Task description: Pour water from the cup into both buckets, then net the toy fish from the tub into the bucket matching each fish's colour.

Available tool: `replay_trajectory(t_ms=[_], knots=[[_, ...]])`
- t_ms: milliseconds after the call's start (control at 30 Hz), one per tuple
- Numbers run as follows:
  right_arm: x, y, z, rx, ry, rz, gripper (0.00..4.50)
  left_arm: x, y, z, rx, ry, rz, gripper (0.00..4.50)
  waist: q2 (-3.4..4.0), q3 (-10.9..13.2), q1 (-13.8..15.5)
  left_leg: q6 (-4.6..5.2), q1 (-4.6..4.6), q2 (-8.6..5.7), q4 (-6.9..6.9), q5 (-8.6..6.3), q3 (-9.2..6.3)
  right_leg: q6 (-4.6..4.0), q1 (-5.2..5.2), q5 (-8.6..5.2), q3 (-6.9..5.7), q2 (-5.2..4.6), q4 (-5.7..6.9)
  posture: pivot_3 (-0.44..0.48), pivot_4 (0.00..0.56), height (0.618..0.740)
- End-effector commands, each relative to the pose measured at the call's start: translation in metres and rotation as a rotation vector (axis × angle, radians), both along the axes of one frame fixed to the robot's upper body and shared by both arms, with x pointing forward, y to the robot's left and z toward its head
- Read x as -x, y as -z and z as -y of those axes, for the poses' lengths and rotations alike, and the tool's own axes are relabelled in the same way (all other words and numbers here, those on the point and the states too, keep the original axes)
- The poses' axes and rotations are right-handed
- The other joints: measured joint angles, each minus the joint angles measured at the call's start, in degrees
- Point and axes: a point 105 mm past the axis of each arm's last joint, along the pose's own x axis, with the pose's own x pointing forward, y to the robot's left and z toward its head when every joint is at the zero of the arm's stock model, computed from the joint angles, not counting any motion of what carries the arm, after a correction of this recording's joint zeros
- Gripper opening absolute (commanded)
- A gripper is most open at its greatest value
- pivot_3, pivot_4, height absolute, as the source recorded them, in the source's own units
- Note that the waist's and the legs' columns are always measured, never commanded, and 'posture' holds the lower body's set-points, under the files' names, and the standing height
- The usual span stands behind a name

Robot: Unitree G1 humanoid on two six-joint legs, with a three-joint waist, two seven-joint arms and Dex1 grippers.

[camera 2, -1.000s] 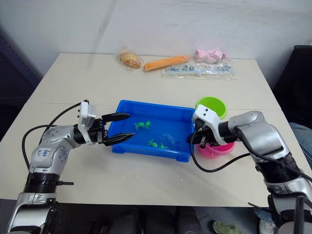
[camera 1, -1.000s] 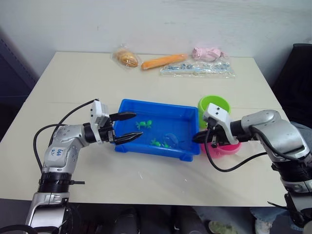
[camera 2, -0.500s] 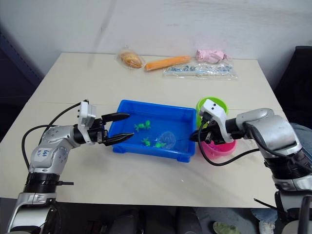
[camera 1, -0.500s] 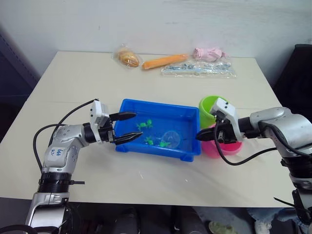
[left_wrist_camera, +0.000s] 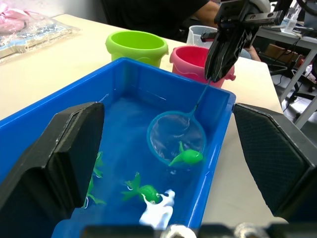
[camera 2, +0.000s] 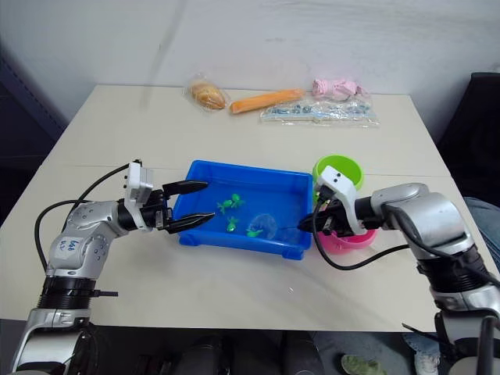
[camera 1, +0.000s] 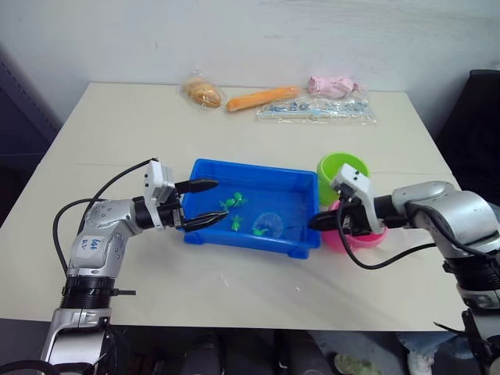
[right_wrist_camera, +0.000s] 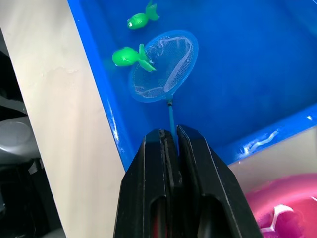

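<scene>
The blue tub [camera 1: 250, 241] stands mid-table with water and four green toy fish [camera 1: 234, 201] in it. My right gripper [camera 1: 316, 222] is at the tub's right end, shut on the net's thin handle. The net's hoop [camera 1: 267, 224] lies low in the tub, with one green fish [right_wrist_camera: 128, 56] touching its rim. Just right of the tub are the green bucket [camera 1: 342, 170] and the pink bucket [camera 1: 367, 237]. My left gripper [camera 1: 209, 203] stands open over the tub's left end, holding nothing. A clear cup [left_wrist_camera: 198, 34] shows behind the pink bucket.
Along the table's far edge lie a bagged bread roll [camera 1: 202, 92], an orange carrot-like toy [camera 1: 262, 97], a pink bundle [camera 1: 334, 84] and a clear plastic bag [camera 1: 316, 111]. A dark chair [camera 1: 476, 117] stands at the right.
My right gripper turned a little at the tub's right end, dragging the net hoop slightly left. The green fish drifted in the water. The left arm stayed still.
</scene>
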Motion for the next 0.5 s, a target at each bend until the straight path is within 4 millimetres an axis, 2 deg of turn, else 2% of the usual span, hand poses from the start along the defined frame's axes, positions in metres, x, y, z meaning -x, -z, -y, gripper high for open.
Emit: replay_trajectory(t_ms=[33,200,500], knots=[[0.001,-0.012,-0.007,-0.053,-0.025,0.045,0.0,0.002,-0.012,-0.002,0.008,0.0,0.051,4.45,0.0,0.0,0.01,0.0,0.0,0.0,0.0,0.0,0.0,0.0,0.0,0.0,0.0,0.0,0.0,0.0,0.15,0.74],[-0.002,-0.015,-0.009,-0.084,-0.004,0.033,0.0,0.002,-0.012,-0.004,0.005,-0.006,0.051,4.45,0.0,0.0,0.03,0.0,-0.01,0.0,0.0,0.0,-0.01,0.0,0.0,0.0,-0.01,0.0,-0.01,0.0,0.15,0.74],[-0.008,-0.026,0.004,-0.161,0.106,-0.034,0.0,0.001,-0.013,-0.007,0.001,-0.015,0.054,4.45,0.0,0.0,0.03,0.0,-0.01,0.0,-0.01,0.0,-0.01,0.0,0.0,0.0,-0.01,-0.01,-0.02,0.0,0.15,0.74]])
